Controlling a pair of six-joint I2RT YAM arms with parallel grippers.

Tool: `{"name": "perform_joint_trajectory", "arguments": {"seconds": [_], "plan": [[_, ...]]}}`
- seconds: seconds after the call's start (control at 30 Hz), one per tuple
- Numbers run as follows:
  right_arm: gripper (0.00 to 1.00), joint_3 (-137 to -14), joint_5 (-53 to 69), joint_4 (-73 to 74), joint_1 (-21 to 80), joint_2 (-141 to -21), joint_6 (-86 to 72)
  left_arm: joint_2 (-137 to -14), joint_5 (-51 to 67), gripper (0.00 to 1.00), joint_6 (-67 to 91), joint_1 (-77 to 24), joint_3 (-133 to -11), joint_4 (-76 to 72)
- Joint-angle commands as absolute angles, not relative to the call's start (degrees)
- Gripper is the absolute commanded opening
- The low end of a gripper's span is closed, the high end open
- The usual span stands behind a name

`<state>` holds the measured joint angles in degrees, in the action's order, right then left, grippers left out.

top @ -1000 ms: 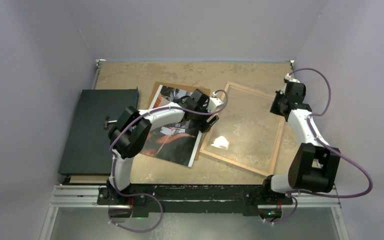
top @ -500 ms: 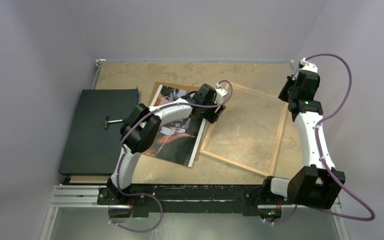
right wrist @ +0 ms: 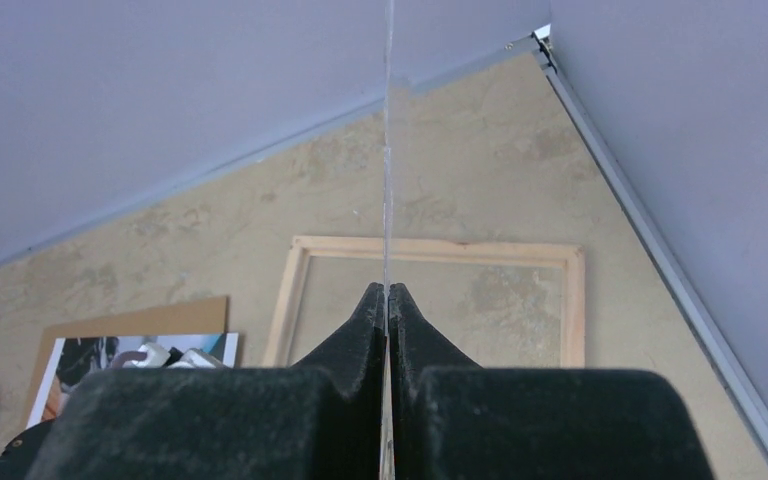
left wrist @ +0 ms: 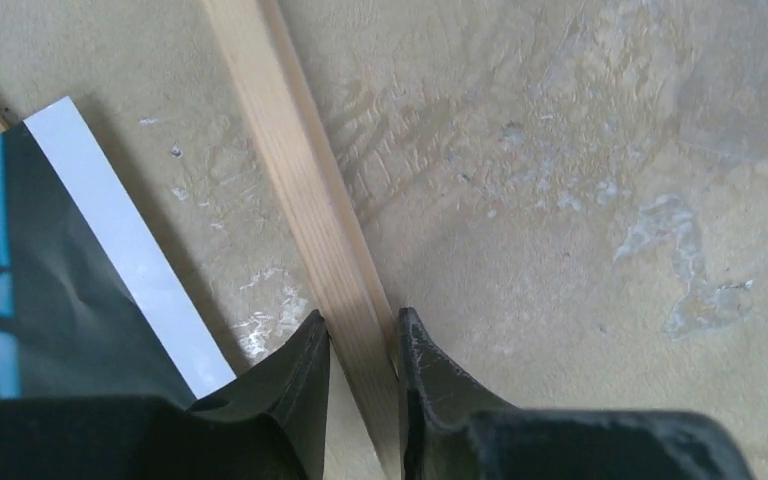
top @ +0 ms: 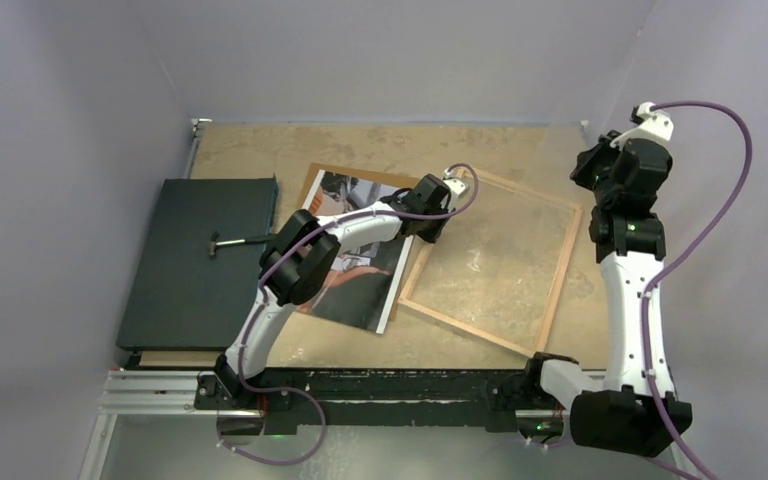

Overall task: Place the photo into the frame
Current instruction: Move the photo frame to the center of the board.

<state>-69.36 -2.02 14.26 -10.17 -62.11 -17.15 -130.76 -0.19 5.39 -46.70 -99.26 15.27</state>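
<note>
The frame [top: 552, 285] lies back-up on the table, right of centre, as a light wood rectangle. My left gripper [top: 430, 230] is at its left rail [left wrist: 290, 160], fingers [left wrist: 363, 325] closed on either side of the wood. The photo [top: 355, 280] lies flat just left of the frame, its white strip [left wrist: 120, 240] beside my left finger. My right gripper [top: 600, 172] is raised above the frame's far right corner, shut [right wrist: 388, 292] on the clear pane [right wrist: 388, 150], which it holds upright and edge-on. The pane barely shows in the top view.
A brown backing board [top: 312, 180] lies under the photo's far end. A dark flat board [top: 195, 260] with a small hammer lying on it covers the table's left side. Walls enclose the table at the back and on the right [right wrist: 660, 270].
My left gripper slid right off the photo and closed on the frame's left rail. My right arm rose and straightened, lifting the clear pane up from the frame.
</note>
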Motion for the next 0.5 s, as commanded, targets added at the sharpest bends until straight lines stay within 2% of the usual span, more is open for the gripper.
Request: {"name": "perform_joint_trajectory", "arguments": {"seconds": [0.0, 0.07, 0.23, 0.47], "plan": [[0.00, -71.88, -2.80, 11.06, -10.45, -59.41, -18.31, -130.90, -3.06, 0.09, 7.79, -47.27, -101.88, 14.97], [0.00, -71.84, -2.45, 10.92, -10.46, -59.26, -18.81, -128.89, -4.70, 0.00, 8.92, -47.39, -102.08, 14.68], [0.00, -71.37, -1.70, 10.11, -10.46, -58.63, -19.31, -122.91, -8.26, 0.00, 10.90, -47.50, -100.68, 14.16], [0.00, -72.33, -0.96, 9.29, -10.46, -58.86, -19.96, -119.24, -6.33, 0.00, 20.27, -47.60, -100.35, 17.16]]}}
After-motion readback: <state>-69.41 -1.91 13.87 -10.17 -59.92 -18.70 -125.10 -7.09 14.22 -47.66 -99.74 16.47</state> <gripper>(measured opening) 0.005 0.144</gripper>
